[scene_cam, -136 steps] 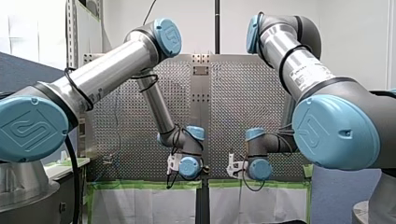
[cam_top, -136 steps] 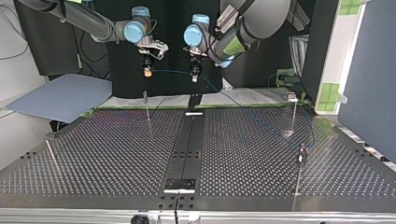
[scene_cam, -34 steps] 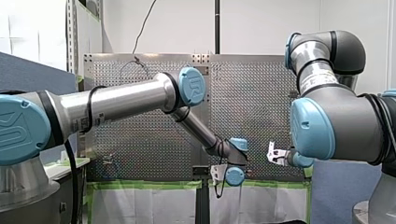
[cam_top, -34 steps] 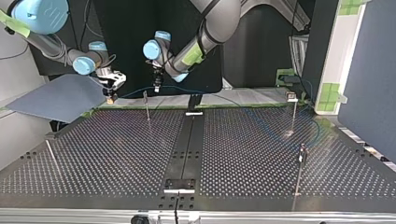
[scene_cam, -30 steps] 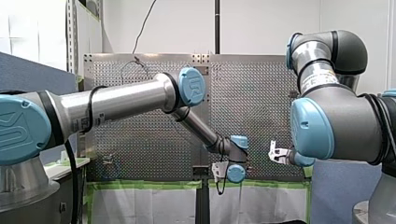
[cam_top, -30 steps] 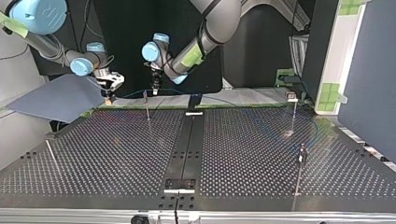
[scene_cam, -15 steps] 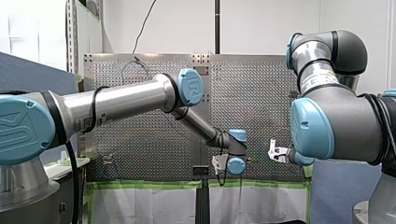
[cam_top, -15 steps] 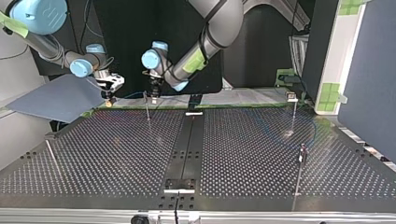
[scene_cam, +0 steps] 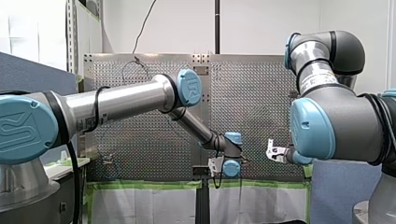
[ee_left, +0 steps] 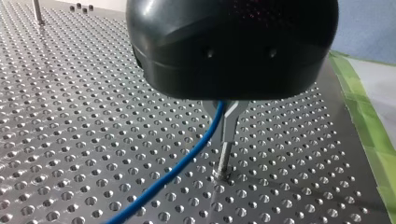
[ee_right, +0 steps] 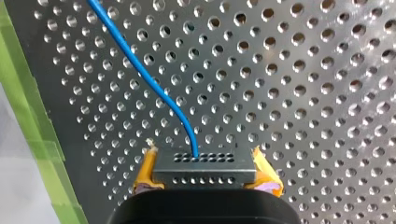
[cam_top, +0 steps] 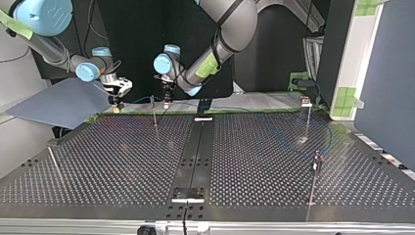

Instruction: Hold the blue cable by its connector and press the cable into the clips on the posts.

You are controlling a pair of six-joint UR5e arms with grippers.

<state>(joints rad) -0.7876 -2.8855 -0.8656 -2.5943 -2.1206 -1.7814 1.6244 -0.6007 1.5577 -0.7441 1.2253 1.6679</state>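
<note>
Right claw point(ee_right: 205, 172), yellow pads, clamped on connector point(ee_right: 204, 161), blue cable point(ee_right: 146, 70) running ahead from it over perforated tabletop point(ee_left: 70, 116), cable passing under left claw point(cam_top: 167, 102), grip there cannot be told, clip post point(cam_top: 153, 104) just beside, at 9 o'clock in top view.

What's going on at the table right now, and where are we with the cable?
Both arms are routing the blue cable. Its connector is gripped by my right hand between yellow pads, above the perforated table. The cable leads to my left hand, which hovers right beside a thin post. It comes out from under that hand and passes close by the post. Whether it is seated in the clip on top cannot be seen.
</note>
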